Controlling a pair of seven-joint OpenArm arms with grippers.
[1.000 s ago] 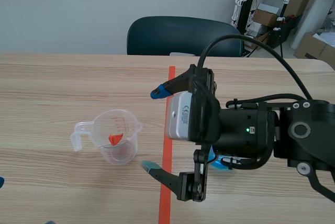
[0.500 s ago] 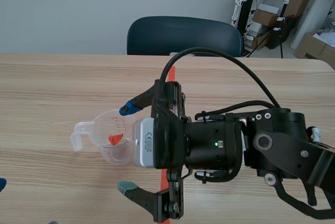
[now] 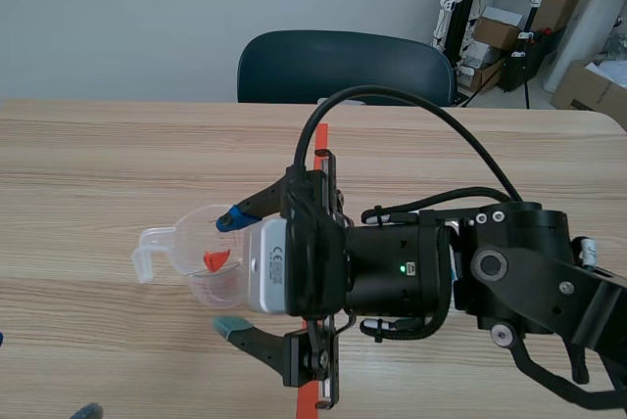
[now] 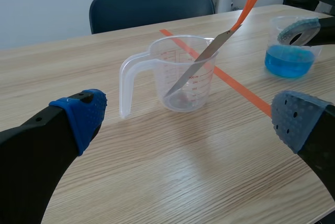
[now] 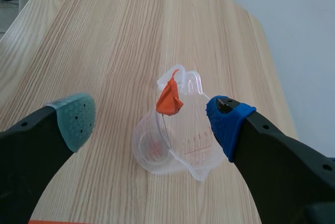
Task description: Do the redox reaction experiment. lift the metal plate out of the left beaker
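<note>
A clear plastic beaker [image 3: 208, 272] with a handle stands left of the tape line. Inside it leans a thin metal plate [image 4: 194, 69] with an orange-red grip [image 3: 216, 260]. My right gripper [image 3: 230, 272] comes in from the right and is open, one pad on each side of the beaker's top. In the right wrist view the orange grip [image 5: 169, 99] sticks up from the beaker [image 5: 175, 150] between and just ahead of my right gripper [image 5: 152, 119], untouched. My left gripper [image 4: 188, 119] is open, a short way before the beaker [image 4: 180, 75], holding nothing.
A second beaker of blue liquid [image 4: 289, 51] stands right of the orange tape line [image 4: 235, 85], beside the right arm's pads. A dark chair [image 3: 343, 67] is behind the table's far edge. Boxes and stands [image 3: 529, 18] fill the back right corner.
The right arm has moved left across the tape line to the beaker. Its open fingers now stand on either side of the beaker's top. The beaker and plate have not moved.
</note>
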